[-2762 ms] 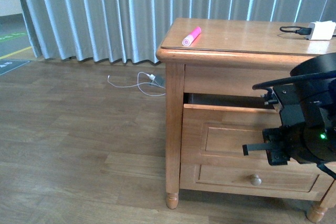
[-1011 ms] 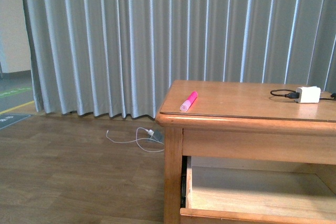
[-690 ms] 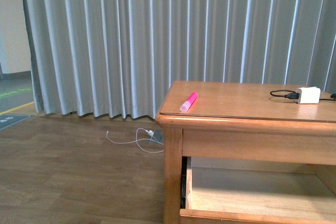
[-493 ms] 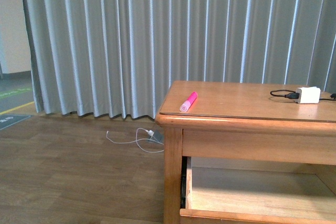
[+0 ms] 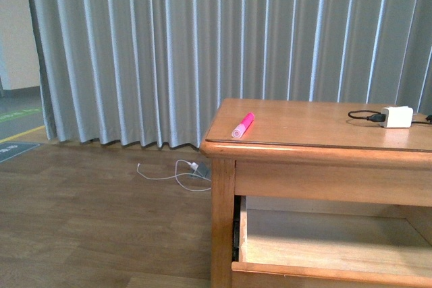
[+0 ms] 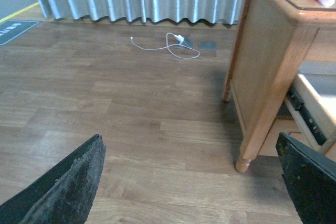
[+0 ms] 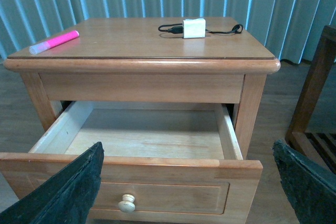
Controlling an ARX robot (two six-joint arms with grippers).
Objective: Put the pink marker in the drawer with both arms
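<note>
Left gripper: your left gripper (image 6: pixel 189 145) stands wide, its two black fingers (image 6: pixel 68 182) far apart with only wooden floor (image 6: pixel 105 108) showing between them; it grips nothing.
Right gripper: your right gripper (image 7: pixel 187 148) is spread wide as well, one finger (image 7: pixel 63 192) on each side of the drawer front, closed on nothing.
Drawer: the drawer (image 7: pixel 131 162) is pulled out, its pale wood inside showing and its round knob (image 7: pixel 126 203) on the front panel. In your front view the drawer (image 5: pixel 324 271) lies at 6 o'clock from the tabletop.
Pink marker: the pink marker (image 5: pixel 243 125) lies flat on the nightstand top, close to its 9 o'clock edge in your front view, with the paler end pointing toward 7 o'clock. It is outside the drawer and well apart from both grippers.
Nightstand: the honey-brown nightstand (image 5: pixel 317 123) carries the marker and the charger.
Charger: a white charger (image 5: pixel 397 117) with a black lead sits toward 3 o'clock on the top, well apart from the marker.
Floor cable: a white cable (image 5: pixel 169 173) lies looped at 9 o'clock from the nightstand.
Curtain: grey pleated curtain (image 5: pixel 169 52) at 12 o'clock.
</note>
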